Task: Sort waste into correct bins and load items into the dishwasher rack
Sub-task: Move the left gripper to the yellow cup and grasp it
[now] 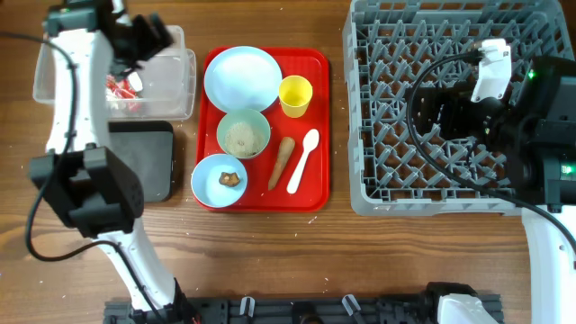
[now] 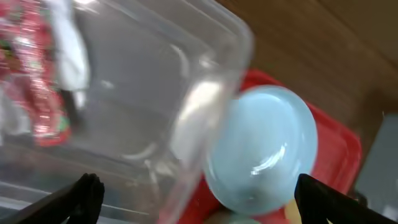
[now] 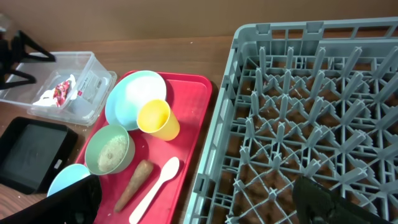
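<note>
— Right gripper (image 3: 199, 202), closest to its wrist lens, shows dark fingertips at both bottom corners, spread wide and empty. It sits over the large square grey plastic rack of upright pegs (image 3: 298, 112) filling the right of the frame.
— And left of the rack?
— On the brown wooden table (image 1: 270, 252), a flat red serving tray (image 1: 315, 184) at centre carries a pale blue round plate (image 1: 242, 77). With it are a pale green bowl (image 1: 220, 133) of white rice-like grains (image 1: 243, 138), a light blue bowl (image 1: 207, 185) with a small brown food lump (image 1: 230, 178), a yellow cup (image 1: 295, 95), a white plastic spoon (image 1: 303, 160) and a brown tapered stick (image 1: 282, 162).
— The bins?
— Upper left, the clear plastic rectangular tub (image 1: 175, 85) holds the crumpled red-and-white snack wrapper (image 1: 121, 87); its print is too blurred to read. A shallow black rectangular tray (image 1: 144, 157) sits just below. The left gripper (image 2: 205, 205) hangs over the tub, fingers wide apart, holding nothing.
</note>
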